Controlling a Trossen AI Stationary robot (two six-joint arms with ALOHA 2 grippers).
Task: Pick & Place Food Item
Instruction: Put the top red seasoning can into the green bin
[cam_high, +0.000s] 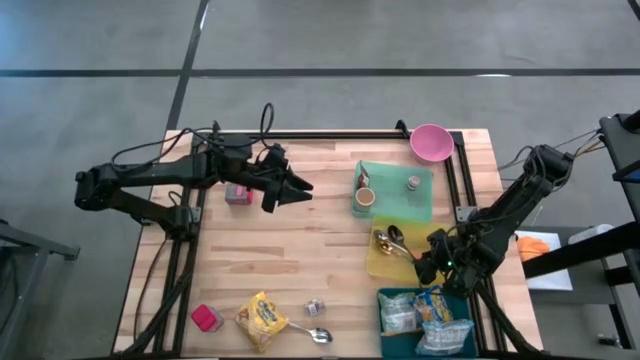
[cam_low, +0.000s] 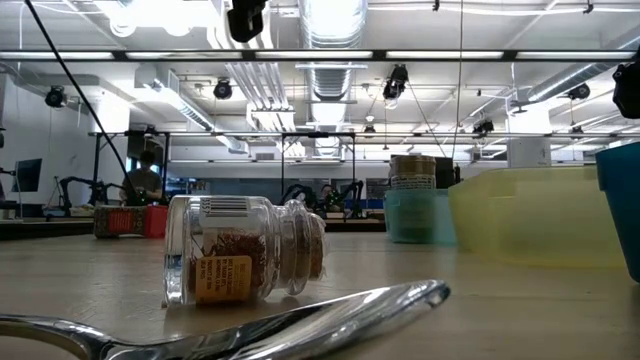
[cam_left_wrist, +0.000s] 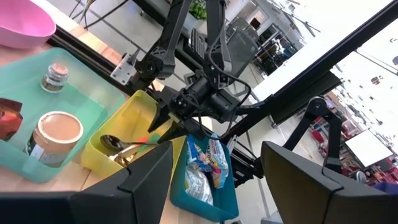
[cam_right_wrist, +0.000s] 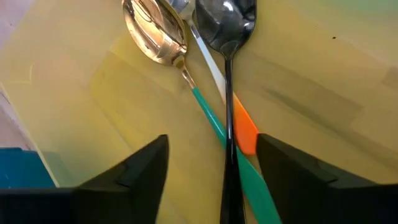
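Three glossy spoons (cam_right_wrist: 186, 43), one gold-bowled, one silver, one dark, lie in the translucent yellow tray (cam_high: 385, 262); right hand (cam_right_wrist: 211, 165) hovers above, fingers parted, empty. Left hand (cam_high: 290, 188) open, empty, mid-bench.

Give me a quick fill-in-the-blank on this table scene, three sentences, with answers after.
1. The spoons lie in the ____ bin.
2. The right gripper hangs over that bin with its jaws ____.
3. The snack packets sit in the ____ bin.
Answers: yellow; open; blue
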